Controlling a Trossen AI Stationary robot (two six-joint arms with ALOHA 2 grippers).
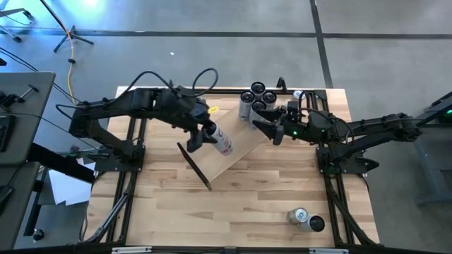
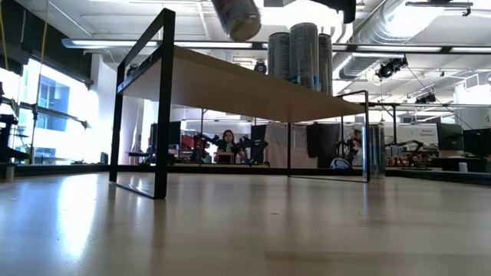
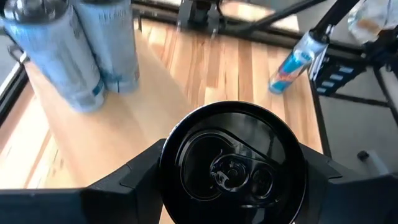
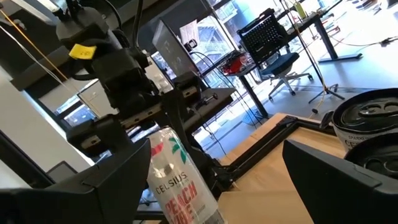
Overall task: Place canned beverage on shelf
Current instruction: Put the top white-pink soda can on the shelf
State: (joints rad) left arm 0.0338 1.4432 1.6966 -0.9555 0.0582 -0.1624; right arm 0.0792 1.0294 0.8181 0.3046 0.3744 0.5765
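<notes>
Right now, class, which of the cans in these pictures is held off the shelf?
The white-and-red can clamped in the left gripper, above the shelf. The other cans stand on the shelf's far end or on the table.

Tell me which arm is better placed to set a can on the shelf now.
Left. Its gripper holds the can above the shelf. The right gripper hangs empty near the standing cans.
</notes>
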